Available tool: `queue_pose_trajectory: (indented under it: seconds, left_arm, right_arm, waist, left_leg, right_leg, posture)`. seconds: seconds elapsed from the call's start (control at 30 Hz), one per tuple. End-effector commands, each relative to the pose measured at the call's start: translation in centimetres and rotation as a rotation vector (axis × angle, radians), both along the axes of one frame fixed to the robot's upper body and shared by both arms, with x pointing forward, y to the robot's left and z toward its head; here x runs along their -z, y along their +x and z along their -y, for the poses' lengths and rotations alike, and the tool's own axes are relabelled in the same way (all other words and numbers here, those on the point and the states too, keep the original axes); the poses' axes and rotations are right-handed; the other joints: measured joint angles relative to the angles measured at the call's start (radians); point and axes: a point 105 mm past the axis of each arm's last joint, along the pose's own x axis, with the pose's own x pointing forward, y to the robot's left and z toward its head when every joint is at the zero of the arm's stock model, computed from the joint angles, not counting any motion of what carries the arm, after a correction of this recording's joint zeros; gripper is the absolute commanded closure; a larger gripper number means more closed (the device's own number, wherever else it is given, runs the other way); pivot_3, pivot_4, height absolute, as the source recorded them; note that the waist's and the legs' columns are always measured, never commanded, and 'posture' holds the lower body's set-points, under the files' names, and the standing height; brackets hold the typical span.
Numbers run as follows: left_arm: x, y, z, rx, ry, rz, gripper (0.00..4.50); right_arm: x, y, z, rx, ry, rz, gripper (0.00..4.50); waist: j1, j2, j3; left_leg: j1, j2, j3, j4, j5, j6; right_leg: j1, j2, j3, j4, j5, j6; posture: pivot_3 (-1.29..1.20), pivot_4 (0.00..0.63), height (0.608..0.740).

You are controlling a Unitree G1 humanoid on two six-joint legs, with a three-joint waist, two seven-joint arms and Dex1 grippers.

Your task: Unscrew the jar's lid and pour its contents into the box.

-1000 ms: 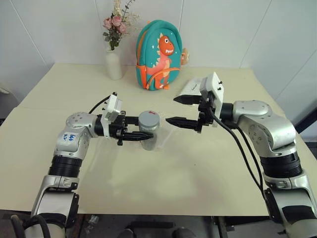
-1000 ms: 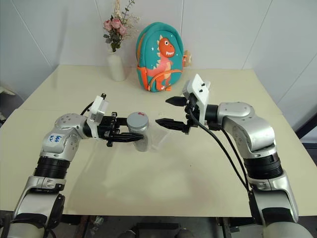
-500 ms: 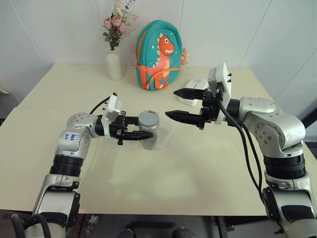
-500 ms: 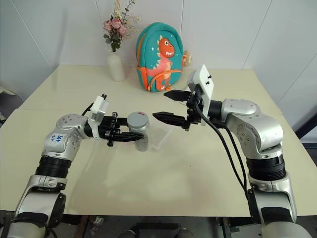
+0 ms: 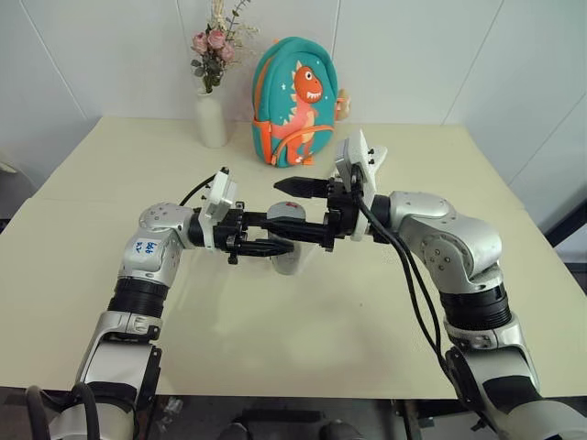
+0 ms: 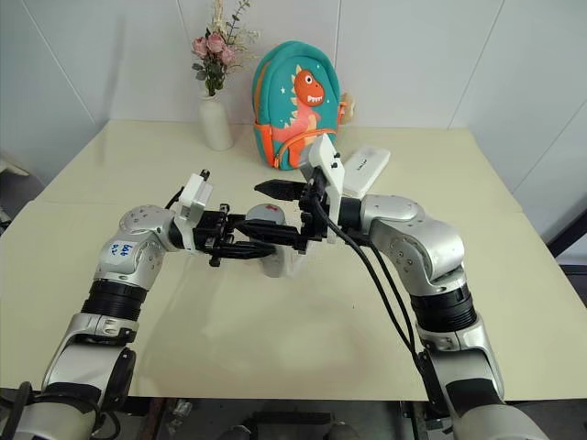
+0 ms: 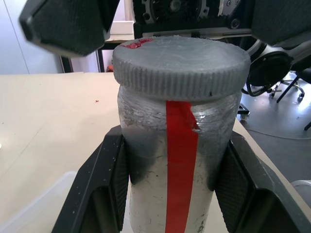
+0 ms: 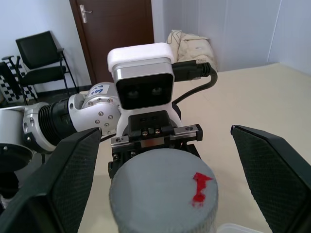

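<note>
My left gripper (image 5: 279,236) is shut on the jar (image 7: 180,194), a small clear jar with a red stripe, held upright above the table. Its black fingers (image 7: 109,184) press both sides of the jar just under the lid (image 7: 181,65), a round grey screw cap with a red mark. My right gripper (image 5: 280,203) is open and comes in level from the opposite side. Its fingers (image 8: 73,179) stand on either side of the lid without touching it. A rim of the clear box (image 7: 46,199) shows on the table below the jar. The contents are hidden.
A white vase with flowers (image 5: 212,117) and a teal dinosaur backpack (image 5: 298,101) stand at the back of the beige table (image 5: 110,275). A white oblong case (image 6: 365,165) lies behind my right arm.
My right gripper has swung left from beside the white case until its open fingers straddle the lid. The left gripper has kept its hold on the jar, nearly still.
</note>
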Motion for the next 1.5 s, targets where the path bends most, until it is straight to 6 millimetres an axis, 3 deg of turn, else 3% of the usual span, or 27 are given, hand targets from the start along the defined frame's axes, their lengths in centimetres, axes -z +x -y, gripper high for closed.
queue_pose_trajectory:
  seconds: [0.03, 0.67, 0.97, 1.5]
  left_arm:
    - [-1.3, -0.2, 0.3, 0.018, 0.000, 0.059, 2.50]
    - [-1.5, -0.8, 0.8, 0.044, 0.000, 0.067, 2.50]
    - [-1.4, -1.0, 0.3, 0.035, 0.002, 0.061, 2.50]
    - [-1.0, -1.0, -0.4, 0.001, 0.002, 0.054, 2.50]
  right_arm:
    - [-1.1, -0.8, -0.9, -0.045, 0.009, 0.050, 0.03]
    - [-0.4, -0.1, -1.8, -0.067, -0.032, 0.050, 0.03]
    - [-0.7, 1.0, -0.3, 0.002, -0.055, 0.089, 0.03]
    - [-0.6, 0.7, 2.3, 0.070, -0.098, 0.105, 0.03]
  waist:
    - [0.000, 0.000, 0.000]
    - [0.000, 0.000, 0.000]
    - [0.001, 0.000, 0.000]
    - [0.001, 0.000, 0.000]
  left_leg:
    - [0.000, 0.000, 0.000, 0.000, 0.000, 0.000]
    - [0.000, 0.000, 0.000, 0.000, 0.000, 0.000]
    - [0.000, 0.000, 0.000, 0.000, 0.000, 0.000]
    - [0.000, 0.000, 0.000, 0.000, 0.000, 0.000]
  right_leg:
    - [0.000, 0.000, 0.000, 0.000, 0.000, 0.000]
    - [0.000, 0.000, 0.000, 0.000, 0.000, 0.000]
    - [0.000, 0.000, 0.000, 0.000, 0.000, 0.000]
    - [0.000, 0.000, 0.000, -0.001, 0.000, 0.000]
  posture:
    - [0.00, 0.150, 0.740]
    - [0.00, 0.150, 0.740]
    - [0.00, 0.150, 0.740]
    - [0.00, 0.150, 0.740]
